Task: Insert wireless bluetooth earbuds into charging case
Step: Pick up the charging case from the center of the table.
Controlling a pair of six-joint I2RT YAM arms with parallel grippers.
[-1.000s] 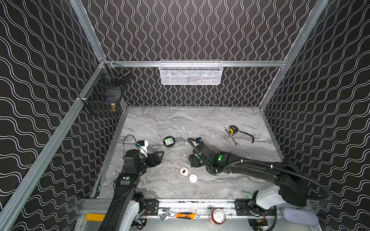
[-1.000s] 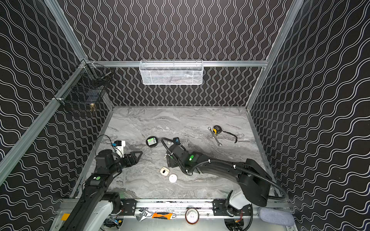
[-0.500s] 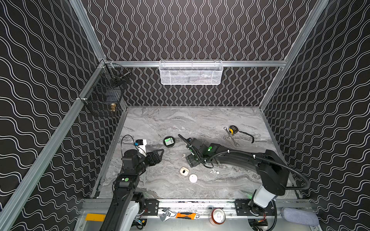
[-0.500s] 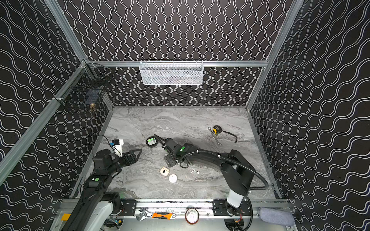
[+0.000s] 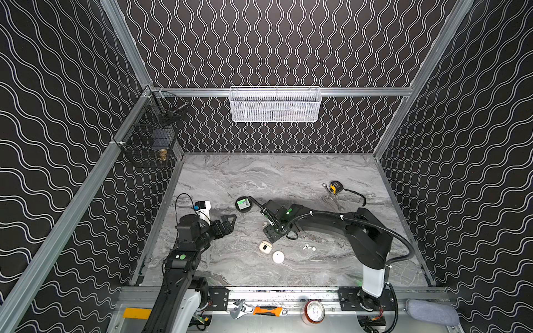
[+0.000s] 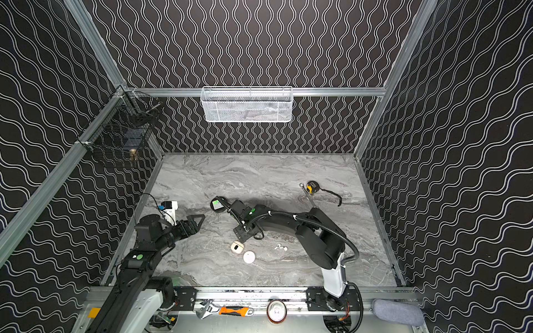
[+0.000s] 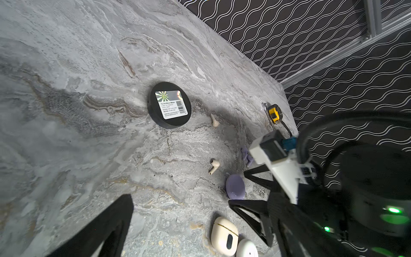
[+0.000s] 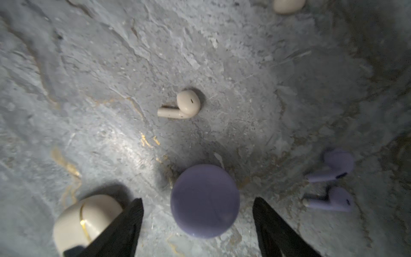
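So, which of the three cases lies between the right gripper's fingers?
The lilac case: it alone sits inside the open right gripper; the cream case lies just outside one finger, the white case farther off.

Enclosure interior. We see black wall panels (image 5: 288,43) printed with white wavy lines on three sides, framed by aluminium rails (image 5: 202,91). The floor of the cell is a grey marble-patterned tabletop (image 5: 259,173) (its veins show faint ochre streaks in the wrist views). A white mesh basket (image 5: 275,108) hangs from the back rail, and a black wire basket (image 5: 150,141) hangs in the rear left corner. We note soft, even lighting and a metal base beam (image 5: 274,291) along the front edge.
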